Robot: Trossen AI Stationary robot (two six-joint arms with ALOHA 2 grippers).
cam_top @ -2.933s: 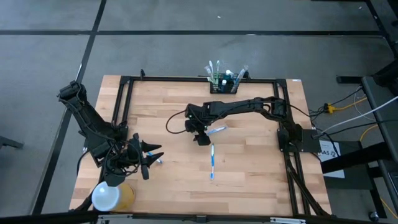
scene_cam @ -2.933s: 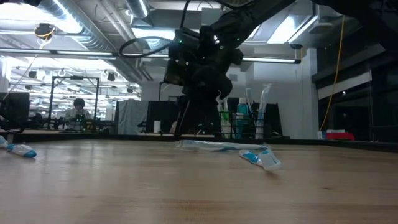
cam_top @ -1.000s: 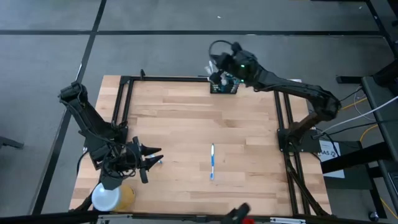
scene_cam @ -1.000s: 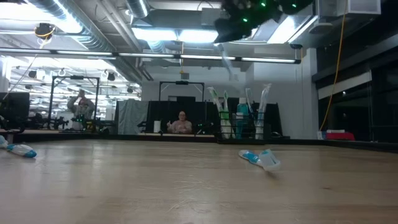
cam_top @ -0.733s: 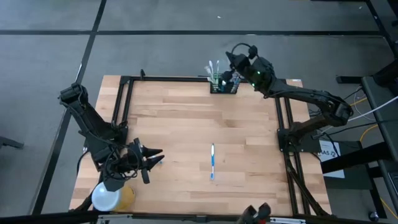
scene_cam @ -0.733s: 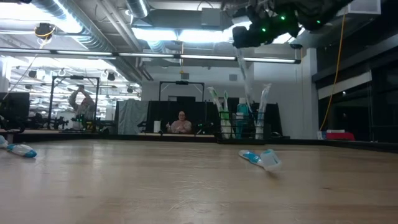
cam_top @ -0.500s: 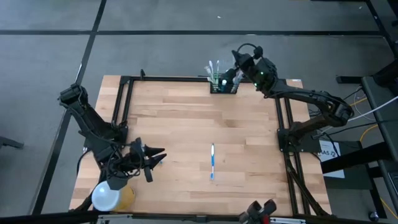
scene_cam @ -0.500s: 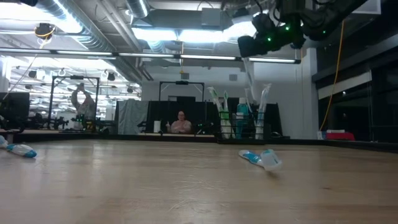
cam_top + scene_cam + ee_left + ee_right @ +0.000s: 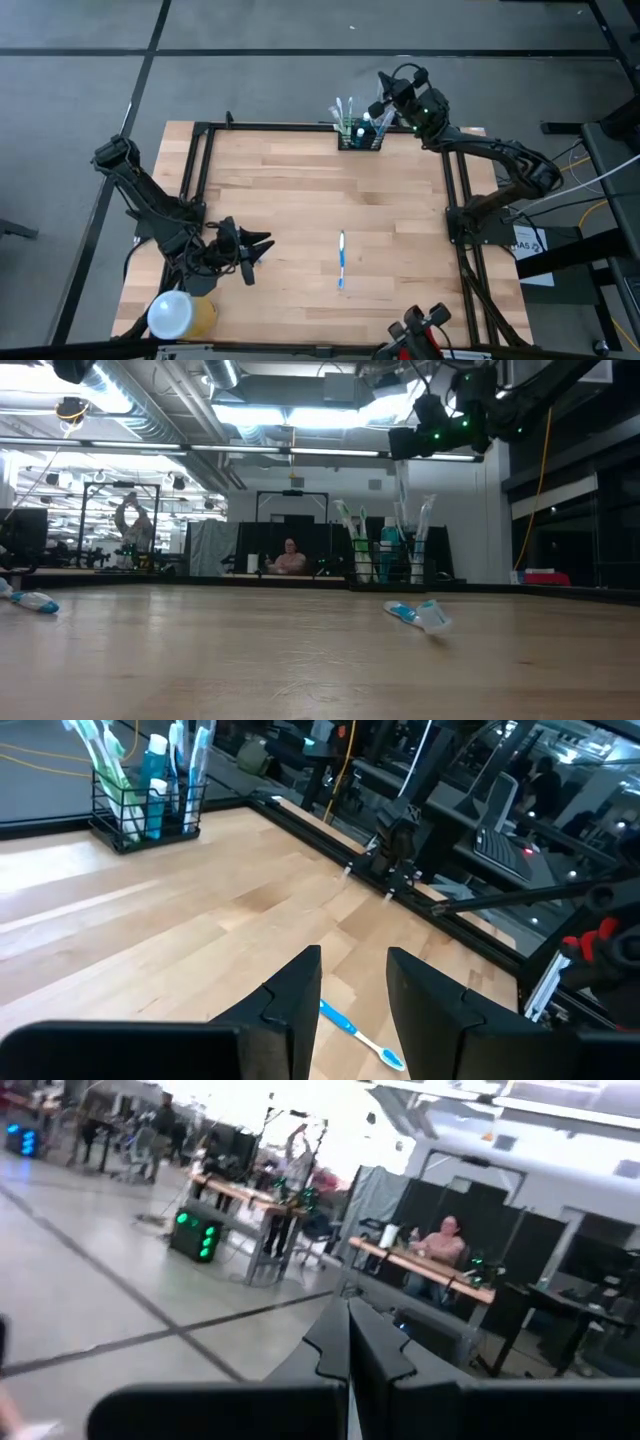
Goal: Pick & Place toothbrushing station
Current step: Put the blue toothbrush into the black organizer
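Note:
The toothbrushing station (image 9: 360, 134), a black wire rack with several brushes and a blue tube standing in it, sits at the table's far edge; it also shows in the low view (image 9: 392, 565). My right gripper (image 9: 383, 104) hangs just above it, shut on a pale toothbrush (image 9: 401, 485). A blue-and-white toothbrush (image 9: 341, 259) lies flat on the wood right of centre. My left gripper (image 9: 262, 243) stands open near the table's near left, pointing toward that brush (image 9: 360, 1036), well short of it. My right gripper pinches the pale toothbrush by its upper end (image 9: 399, 460) between its two shut fingers, coming from the side. The brush hangs nearly upright below the fingers, clear of the table. Its lower end (image 9: 404, 508) is level with the brush tops in the station; whether it is inside, I cannot tell.
A yellow cylinder with a white top (image 9: 177, 315) stands at the near left corner, close behind my left arm. A small blue-and-white tube (image 9: 32, 602) lies at the left. A black frame (image 9: 300, 127) runs round the table. People sit in the room beyond (image 9: 291, 558).
My right gripper has carried the hanging toothbrush up from mid-table toward the far edge and a little right, ending over the station's right part. My left gripper has shifted slightly toward the table's right and far side.

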